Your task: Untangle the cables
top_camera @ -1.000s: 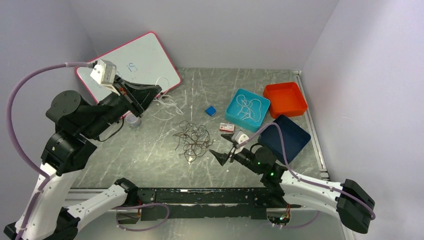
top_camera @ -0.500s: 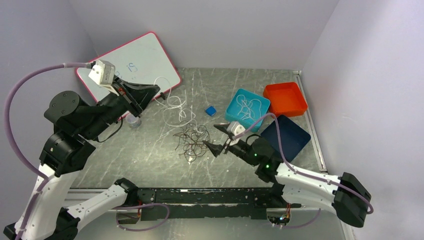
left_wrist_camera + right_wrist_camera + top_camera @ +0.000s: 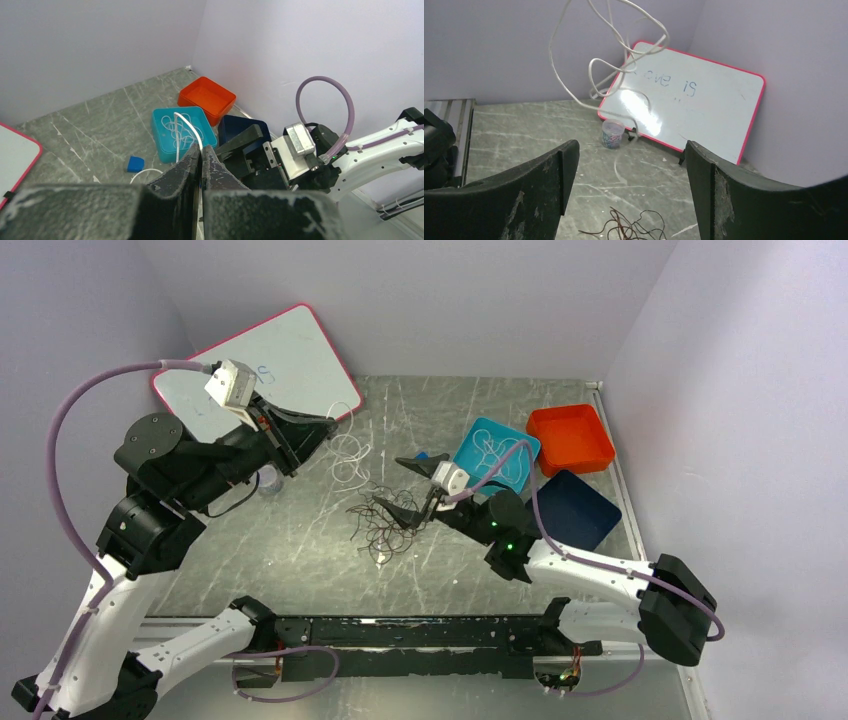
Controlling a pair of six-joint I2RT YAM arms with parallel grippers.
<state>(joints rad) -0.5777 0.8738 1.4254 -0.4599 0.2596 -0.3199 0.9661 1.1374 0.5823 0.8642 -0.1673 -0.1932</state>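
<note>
Reaching rightward with its elbow raised, the left gripper pinches the white cable, whose loops dangle above the table; the right gripper, arm stretched low leftward, hovers wide apart over the dark cable tangle.

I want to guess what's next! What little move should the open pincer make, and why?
Probably move the right pincer leftward to the white cable's hanging loops and close. It hangs open facing those loops, while the left pincer, shut on the white cable, holds it up; gripping the loops may help untangle them.
</note>
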